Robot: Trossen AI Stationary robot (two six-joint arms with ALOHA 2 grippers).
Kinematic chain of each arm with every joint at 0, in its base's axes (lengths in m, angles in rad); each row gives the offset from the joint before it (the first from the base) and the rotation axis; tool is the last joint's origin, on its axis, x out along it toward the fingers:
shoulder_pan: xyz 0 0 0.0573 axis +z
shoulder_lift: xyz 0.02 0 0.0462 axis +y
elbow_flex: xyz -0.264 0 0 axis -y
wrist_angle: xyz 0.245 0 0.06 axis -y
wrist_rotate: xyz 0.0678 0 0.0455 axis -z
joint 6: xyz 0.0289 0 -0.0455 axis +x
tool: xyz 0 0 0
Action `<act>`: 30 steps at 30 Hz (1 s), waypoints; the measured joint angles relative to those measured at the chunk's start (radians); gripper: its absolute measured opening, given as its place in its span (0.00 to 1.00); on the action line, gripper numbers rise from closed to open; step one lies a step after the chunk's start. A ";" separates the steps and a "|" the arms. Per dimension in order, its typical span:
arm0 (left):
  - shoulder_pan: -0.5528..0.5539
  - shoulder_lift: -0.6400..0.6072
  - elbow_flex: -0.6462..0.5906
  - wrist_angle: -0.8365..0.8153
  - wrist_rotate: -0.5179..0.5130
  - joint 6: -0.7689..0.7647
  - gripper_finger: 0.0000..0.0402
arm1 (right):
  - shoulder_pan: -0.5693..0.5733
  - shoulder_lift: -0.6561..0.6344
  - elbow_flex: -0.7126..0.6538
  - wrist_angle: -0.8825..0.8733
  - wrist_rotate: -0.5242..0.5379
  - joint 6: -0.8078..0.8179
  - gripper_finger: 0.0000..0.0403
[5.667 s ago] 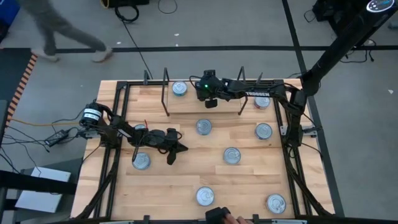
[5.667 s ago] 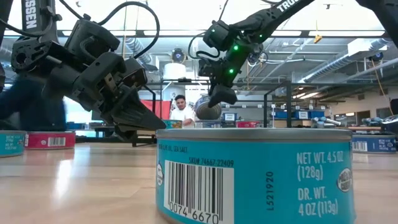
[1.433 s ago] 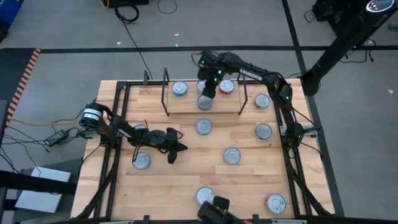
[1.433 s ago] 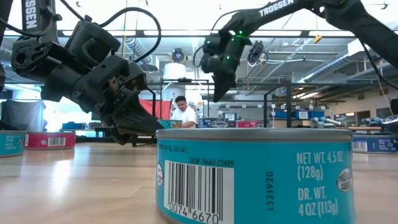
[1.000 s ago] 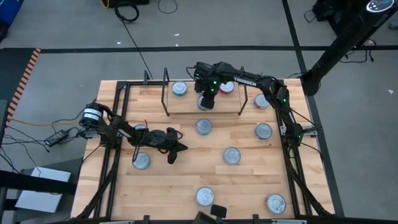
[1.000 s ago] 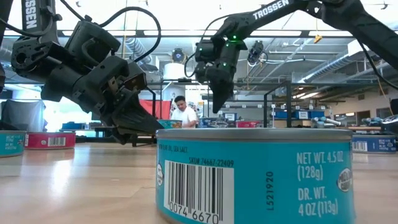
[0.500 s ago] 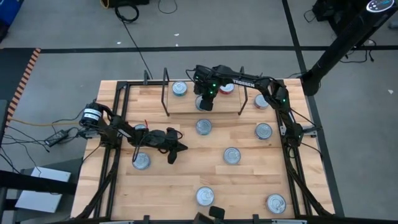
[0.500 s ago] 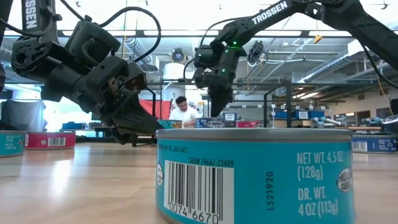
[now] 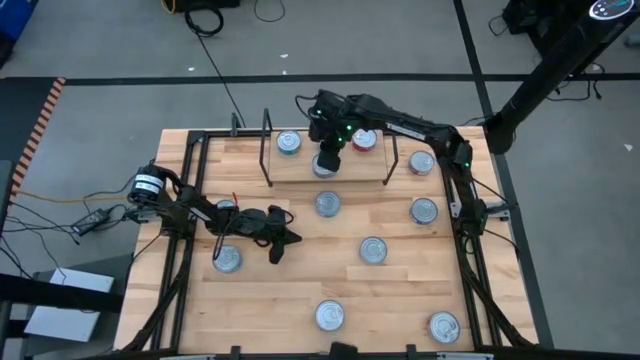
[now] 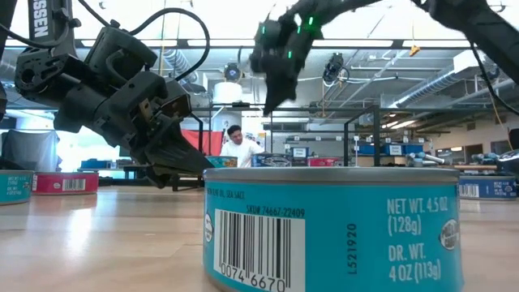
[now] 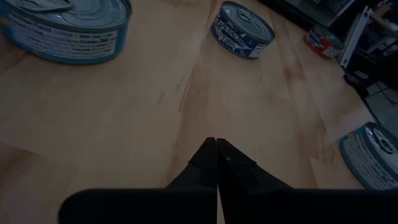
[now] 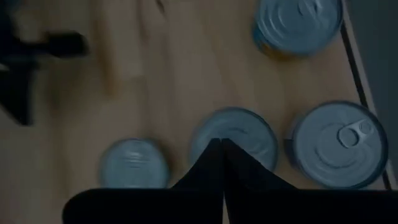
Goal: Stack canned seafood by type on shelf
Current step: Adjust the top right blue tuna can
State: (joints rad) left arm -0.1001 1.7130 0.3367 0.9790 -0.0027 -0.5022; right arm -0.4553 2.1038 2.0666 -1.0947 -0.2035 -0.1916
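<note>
The shelf [image 9: 298,170] is a light board with black wire uprights at the table's far side. Four tins sit on it: three silver-lidded ones [image 9: 288,143] [image 9: 323,165] and a red one [image 9: 362,140]. Several more tins lie flat about the table, among them [image 9: 327,204], [image 9: 372,250] and a blue-labelled one [image 10: 332,231] close to the low camera. My right gripper [image 9: 326,148] [image 12: 221,144] hangs shut above the middle shelf tin [image 12: 235,134], clear of it. My left gripper [image 9: 284,240] [image 11: 216,146] waits shut, low over the table's left half.
Further tins stand at the right side [image 9: 423,210] [image 9: 421,162], the near edge [image 9: 329,315] [image 9: 443,325] and beside the left arm [image 9: 228,258]. Black frame rails [image 9: 188,200] border the tabletop. Bare wood lies between the scattered tins. A person [image 10: 238,146] shows far behind the table.
My right gripper dropped onto the middle tin on the shelf, then shut and rose well above it and shifted slightly toward the far-left. The tin stays on the shelf board. The left arm kept still.
</note>
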 joint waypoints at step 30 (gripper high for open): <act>0.000 0.000 0.002 0.313 0.096 0.086 0.00 | 0.809 -0.725 -0.945 0.590 0.654 1.412 0.00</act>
State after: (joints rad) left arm -0.1001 1.7130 0.3382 1.2919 0.0937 -0.4160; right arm 0.3534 1.3784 1.1213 -0.5048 0.4500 1.2204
